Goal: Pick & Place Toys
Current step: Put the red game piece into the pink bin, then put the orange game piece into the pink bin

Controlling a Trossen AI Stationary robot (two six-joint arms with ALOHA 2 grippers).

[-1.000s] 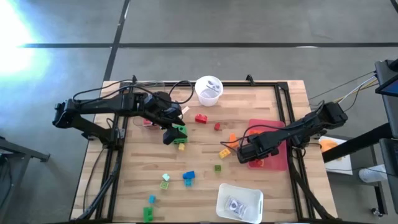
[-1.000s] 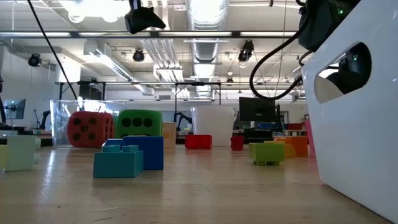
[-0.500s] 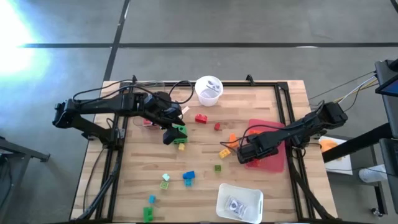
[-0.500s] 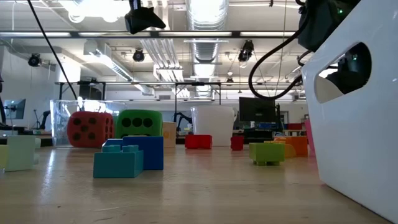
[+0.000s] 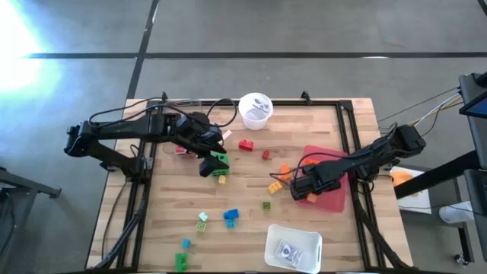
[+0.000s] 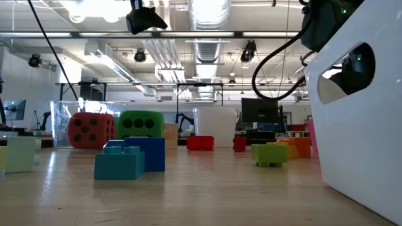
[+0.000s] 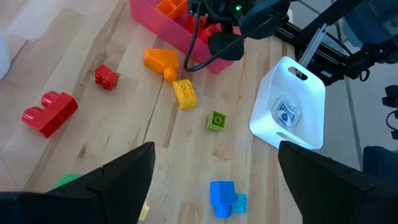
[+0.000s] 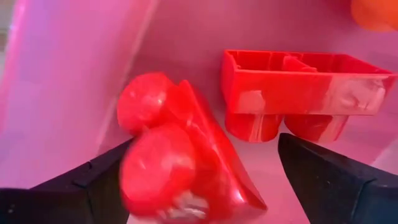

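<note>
The red brick (image 8: 180, 162) lay loose in the pink bin (image 5: 335, 199) beside another red brick (image 8: 298, 87), at three o'clock on the surface (image 5: 251, 228). We judged it light, rigid and slick, best pinched across its flat sides. Our right hand (image 5: 298, 186) gaped wide over it, holding nothing; our left hand (image 5: 207, 167) hovered wide at nine o'clock.

No text, label, brand, number or sign can be read in any of the views. Black dots are shown on the red die (image 6: 91, 130) and the green die (image 6: 142, 126), but no numerals are printed on them. A printed item is seen inside the white tray (image 7: 308, 93), too small for its marking to be made out.
</note>
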